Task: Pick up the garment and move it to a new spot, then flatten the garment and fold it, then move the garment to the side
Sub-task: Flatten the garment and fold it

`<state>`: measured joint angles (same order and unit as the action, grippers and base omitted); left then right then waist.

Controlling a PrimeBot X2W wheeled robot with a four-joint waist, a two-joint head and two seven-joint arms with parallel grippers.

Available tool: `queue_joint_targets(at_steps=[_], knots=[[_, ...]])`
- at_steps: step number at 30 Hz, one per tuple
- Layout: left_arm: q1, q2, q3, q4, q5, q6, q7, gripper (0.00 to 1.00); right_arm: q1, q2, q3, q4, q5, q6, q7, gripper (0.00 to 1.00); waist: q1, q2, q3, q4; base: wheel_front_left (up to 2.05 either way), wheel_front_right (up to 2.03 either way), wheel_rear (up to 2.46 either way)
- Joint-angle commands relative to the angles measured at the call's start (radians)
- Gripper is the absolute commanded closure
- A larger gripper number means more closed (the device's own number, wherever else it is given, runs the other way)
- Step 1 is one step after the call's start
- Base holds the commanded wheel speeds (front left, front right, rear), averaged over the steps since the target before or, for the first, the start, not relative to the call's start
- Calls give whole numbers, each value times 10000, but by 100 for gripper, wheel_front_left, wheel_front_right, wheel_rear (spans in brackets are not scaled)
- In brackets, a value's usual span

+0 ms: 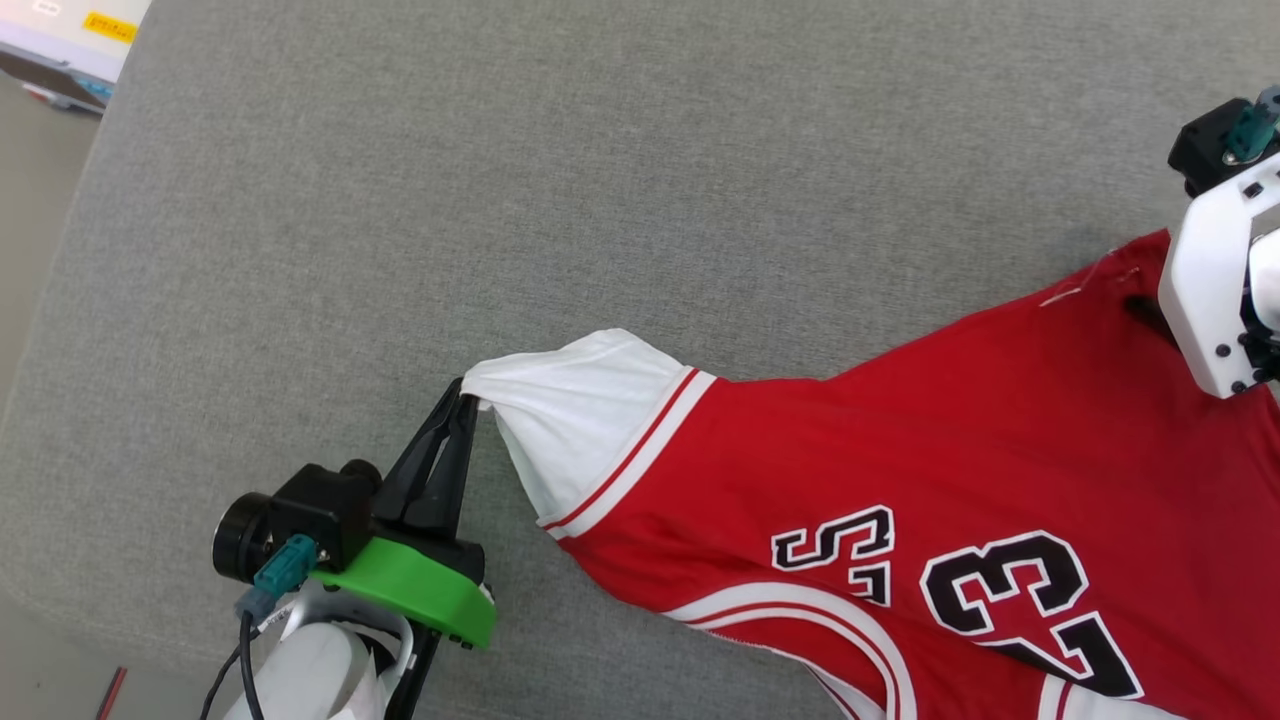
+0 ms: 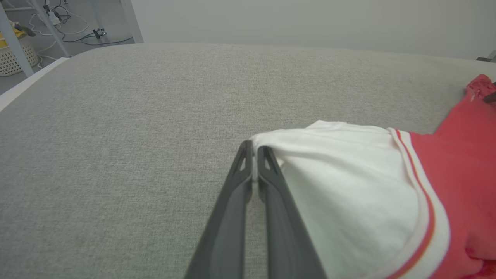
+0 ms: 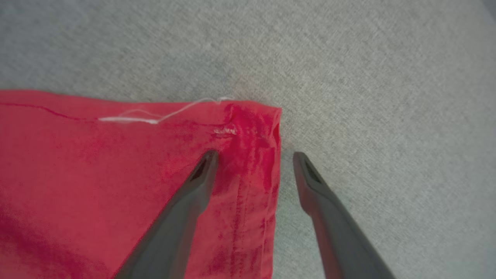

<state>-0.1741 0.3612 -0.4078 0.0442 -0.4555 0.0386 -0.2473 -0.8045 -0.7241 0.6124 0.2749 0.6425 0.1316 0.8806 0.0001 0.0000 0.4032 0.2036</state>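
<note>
Garment first, from the grips outward: our left gripper [image 1: 462, 400] is clenched on it, the two dark fingers pressed together with the tip of the white sleeve [image 1: 580, 420] pinched between them. In the left wrist view the sleeve cloth bunches right at the fingertips and fans out away from them, ending in a red-and-white striped band where the red body begins.

Our right gripper [image 3: 255, 155] is released, its fingers spread wide. One finger hangs over the red cloth just inside the hem corner [image 3: 255, 116] and the other over bare grey upholstery [image 1: 500, 200], with the garment's edge running between them. We cannot tell whether either fingertip touches the fabric. A loose white thread [image 3: 155, 116] trails along the hem beside that corner.

As for the garment [image 1: 900, 420] as a whole, it lies on the grey upholstered surface in the lower right of the head view. Its long axis runs on a slant — from the pinched sleeve near the middle, up to the hem corner at the right edge. The upper edge between those two points dips where the sleeve meets the body. The black, white-outlined "23" [image 1: 1020, 600] faces up, tilted, and a curved white-and-red trim band [image 1: 800, 610] lies toward the bottom edge.
</note>
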Motion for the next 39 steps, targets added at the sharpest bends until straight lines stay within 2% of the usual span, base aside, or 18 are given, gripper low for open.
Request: queue_joint_targets(at_steps=[1, 7, 8, 9, 18, 26, 32, 39], knots=[[-206, -77, 11, -2, 150, -41, -97, 100, -147, 108, 144, 351, 32, -9, -162, 0, -1, 0, 198, 205, 0, 0, 0], [-248, -178, -58, 152, 195, -76, -113, 100, -43, 236, 1302, 1703, 300, -9, -665, 0, -1, 0, 119, 218, 0, 0, 0], [-232, -177, -55, 186, 191, -76, -115, 100, -56, 267, 1398, 1772, 426, -9, -781, 55, -1, 0, 66, 191, 0, 0, 0], [-197, -165, -39, 229, 182, -72, -117, 100, -105, 298, 1519, 1789, 548, -9, -991, 100, -1, 0, -36, 129, 0, 0, 0], [-159, 293, 83, 292, 262, -143, -72, 100, -817, 5, 1909, 1412, 1361, -9, -3119, 100, -1, 0, -1312, -412, 0, 0, 0], [-1161, 989, 485, -472, 274, -289, 450, 100, -931, -311, 1420, 497, 2200, -9, -4765, 100, -1, 0, -2300, -891, 0, 0, 0], [-3150, 1497, 699, -1163, 515, -590, 1198, 100, -1375, -535, 679, -295, 2441, -9, -5531, 100, -1, 0, -2430, -1166, 0, 0, 0], [-6422, 1428, 686, -881, 689, -1065, 1868, 100, -2440, -254, -280, -720, 2029, -9, -6000, 100, -1, 0, -1795, -1556, 0, 0, 0]])
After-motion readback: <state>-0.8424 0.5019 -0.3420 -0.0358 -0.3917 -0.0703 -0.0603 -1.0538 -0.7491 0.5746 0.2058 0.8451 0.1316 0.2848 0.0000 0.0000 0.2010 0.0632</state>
